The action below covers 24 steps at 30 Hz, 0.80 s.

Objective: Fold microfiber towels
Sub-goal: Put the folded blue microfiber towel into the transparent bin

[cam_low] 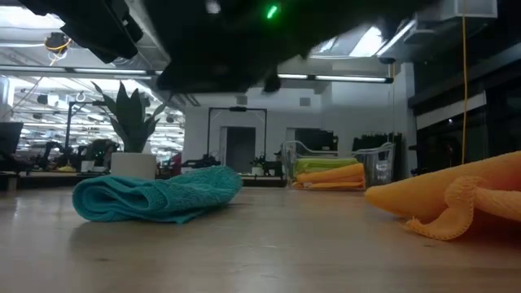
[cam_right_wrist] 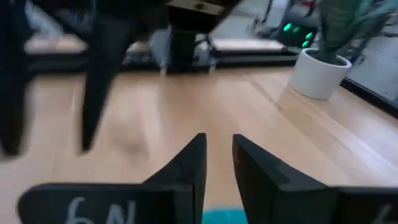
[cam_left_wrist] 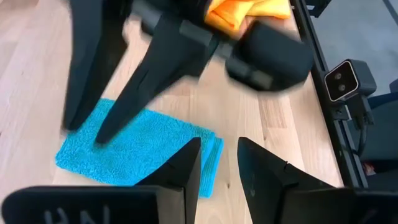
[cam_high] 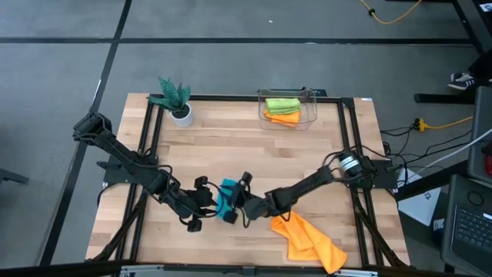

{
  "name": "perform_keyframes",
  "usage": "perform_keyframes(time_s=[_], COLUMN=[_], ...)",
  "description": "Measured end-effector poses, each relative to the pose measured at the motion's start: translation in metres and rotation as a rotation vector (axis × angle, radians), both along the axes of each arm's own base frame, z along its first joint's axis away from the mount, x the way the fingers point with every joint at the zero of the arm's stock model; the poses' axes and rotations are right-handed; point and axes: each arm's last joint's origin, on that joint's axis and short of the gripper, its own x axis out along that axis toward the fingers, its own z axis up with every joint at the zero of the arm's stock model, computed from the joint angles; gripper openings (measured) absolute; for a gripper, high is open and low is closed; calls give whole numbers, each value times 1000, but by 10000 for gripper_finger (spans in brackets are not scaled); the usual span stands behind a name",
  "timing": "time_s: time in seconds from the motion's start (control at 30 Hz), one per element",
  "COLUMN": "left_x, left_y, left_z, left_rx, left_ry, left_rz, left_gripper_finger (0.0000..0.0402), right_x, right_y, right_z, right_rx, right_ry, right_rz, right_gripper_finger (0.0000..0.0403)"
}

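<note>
High view puts both my arms reaching in over the near half of the wooden table (cam_high: 231, 146), meeting around the teal towel (cam_high: 227, 198), which sits just on the near side of the table's middle, a little left of centre. My left hand (cam_high: 206, 201) comes at it from nine o'clock and my right hand (cam_high: 247, 201) from three o'clock, the towel between them. From my left wrist the teal towel (cam_left_wrist: 134, 149) lies flat on the wood, folded over with a doubled edge next to my fingers (cam_left_wrist: 186, 168); those fingers stand a narrow gap apart and hold nothing, well above the towel. My right hand's fingers (cam_left_wrist: 146, 81) hang over the towel's far side there, their tips well clear of the cloth. From my right wrist my own fingers (cam_right_wrist: 189, 165) also stand slightly apart with nothing between them, a sliver of teal (cam_right_wrist: 221, 216) showing below them. Low view shows the teal towel (cam_low: 159, 195) as a soft folded heap resting on the table. An orange towel (cam_high: 307, 240) lies crumpled at about four o'clock from the teal one, near the near right corner, beside my right arm. At the far edge, around twelve o'clock, a clear plastic bin (cam_high: 309, 108) holds a lime green towel (cam_high: 281, 103) on top of another orange towel (cam_high: 283, 117). A small potted plant (cam_high: 175, 100) in a white pot stands at about eleven o'clock.
</note>
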Motion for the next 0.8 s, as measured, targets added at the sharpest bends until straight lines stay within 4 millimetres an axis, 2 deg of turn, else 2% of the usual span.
perform_keyframes(time_s=[0.07, 0.17, 0.27, 0.63, 0.8], left_x=[0, 0, 0, 0, 1], left_y=[0, 0, 0, 1, 12], left_z=[0, 0, 0, 0, -10], left_rx=[-10, -12, -12, -13, -6], left_ry=[2, 2, 2, 3, 41], left_rz=[9, 11, 11, 17, 90], left_gripper_finger=[98, 98, 98, 98, 98], right_x=[-9, -24, -33, -37, -37], right_y=[-2, -6, -8, -8, -5], right_z=[11, 16, 19, 15, 14], right_rx=[-25, -46, -45, -119, -118], right_ry=[126, 332, 437, 536, 566], right_rz=[46, 144, 196, 287, 404], right_gripper_finger=[81, 81, 81, 81, 81])
